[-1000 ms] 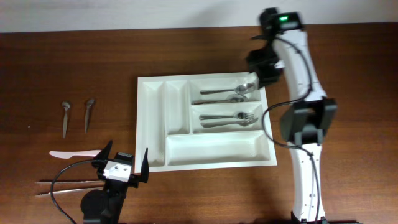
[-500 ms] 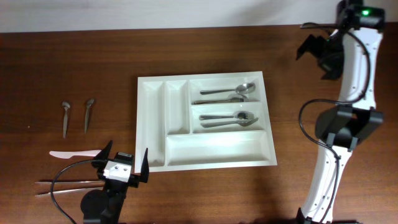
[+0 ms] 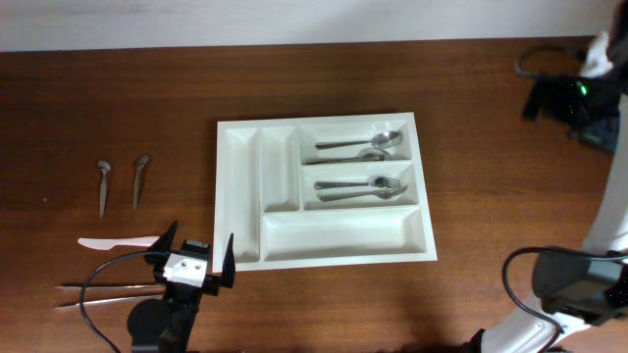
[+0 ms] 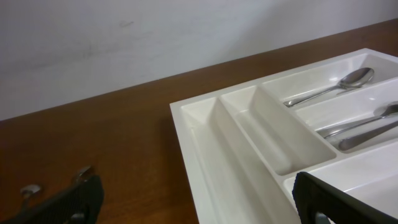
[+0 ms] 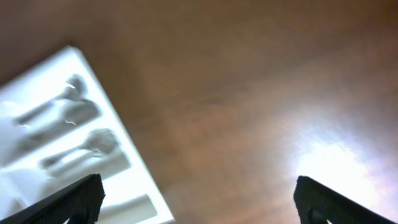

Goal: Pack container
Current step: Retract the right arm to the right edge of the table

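Brown wooden desk [image 3: 118, 98]. Bears white container [image 3: 343, 233] at centre; near left edge, two spoons [image 3: 140, 181] side by side; toward front-left corner, pale knife [image 3: 116, 241], thin sticks [image 3: 74, 287].

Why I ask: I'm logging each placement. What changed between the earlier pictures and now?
The right end effector withdrew from the spoon compartment of the large white rectangular plastic cutlery tray, swinging away rightward, open and empty. The left end effector, tray, metal spoons and forks inside stayed put.
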`<state>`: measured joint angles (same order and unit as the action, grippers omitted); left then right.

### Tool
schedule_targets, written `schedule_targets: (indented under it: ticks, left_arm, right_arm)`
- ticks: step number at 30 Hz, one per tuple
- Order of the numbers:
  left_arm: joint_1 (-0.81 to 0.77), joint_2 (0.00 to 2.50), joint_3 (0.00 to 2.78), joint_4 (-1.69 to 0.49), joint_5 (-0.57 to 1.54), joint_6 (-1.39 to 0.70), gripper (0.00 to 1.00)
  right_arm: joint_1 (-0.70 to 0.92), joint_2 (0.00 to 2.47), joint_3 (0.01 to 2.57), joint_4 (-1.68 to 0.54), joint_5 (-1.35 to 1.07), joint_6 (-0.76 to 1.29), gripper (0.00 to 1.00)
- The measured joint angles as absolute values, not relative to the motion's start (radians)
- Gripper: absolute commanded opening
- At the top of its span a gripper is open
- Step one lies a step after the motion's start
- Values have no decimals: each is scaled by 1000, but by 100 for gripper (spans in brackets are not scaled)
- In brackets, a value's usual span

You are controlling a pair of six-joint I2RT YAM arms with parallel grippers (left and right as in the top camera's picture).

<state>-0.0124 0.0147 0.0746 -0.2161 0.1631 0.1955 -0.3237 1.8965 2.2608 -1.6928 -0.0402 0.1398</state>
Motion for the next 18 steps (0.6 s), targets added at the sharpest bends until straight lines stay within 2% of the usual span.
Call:
schedule_targets:
  ticks: [7,14,18]
  left_arm:
    - [-12,15,75,-216,163,195,99]
    - [-12,15,75,-216,163,195,99]
    - [-12,15,75,-216,163,196,99]
  right_arm:
    - [-498,1913,2049,-1649,-12,96,99]
    - [-686,1913,1998,-1608,-28,94,99]
    - [-728,1913,1998,-1589,-67,93,99]
